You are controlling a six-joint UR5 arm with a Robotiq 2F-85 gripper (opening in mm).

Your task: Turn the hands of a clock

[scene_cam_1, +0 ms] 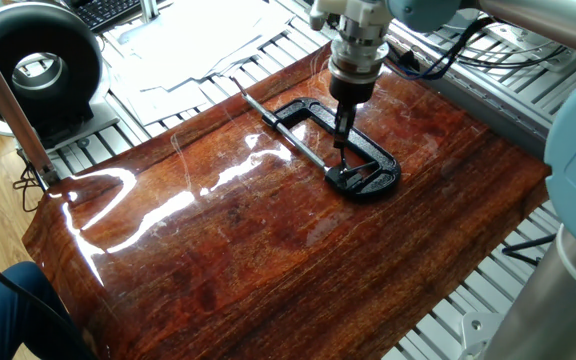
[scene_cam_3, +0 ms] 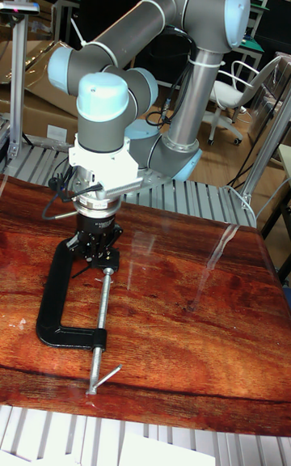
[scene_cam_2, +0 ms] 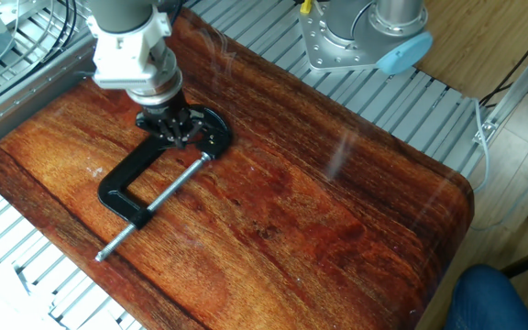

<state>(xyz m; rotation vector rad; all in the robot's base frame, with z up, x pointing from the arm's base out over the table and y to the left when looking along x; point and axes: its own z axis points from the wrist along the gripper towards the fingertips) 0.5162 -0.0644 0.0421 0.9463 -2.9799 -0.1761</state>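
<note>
A black C-clamp (scene_cam_1: 298, 110) (scene_cam_2: 117, 188) (scene_cam_3: 48, 304) lies on the glossy wooden board, its screw rod (scene_cam_1: 290, 137) (scene_cam_2: 154, 202) pointing away from its round end. In that round end sits a small black square block, which I take for the clock (scene_cam_1: 366, 181) (scene_cam_2: 213, 129); its hands are too small to make out. My gripper (scene_cam_1: 335, 148) (scene_cam_2: 177, 136) (scene_cam_3: 95, 260) points straight down with its tips at the edge of the block, by the screw's pad. The tips look drawn together, and I cannot tell if they touch the clock. In the tall view the clock's block shows beside the gripper's tips.
A black round device (scene_cam_1: 38, 65) and papers (scene_cam_1: 198, 40) lie beyond the board's far left. The arm's base (scene_cam_2: 365, 37) stands on the slotted aluminium table. A person's blue-clad leg (scene_cam_2: 502, 298) is close to the board's near corner.
</note>
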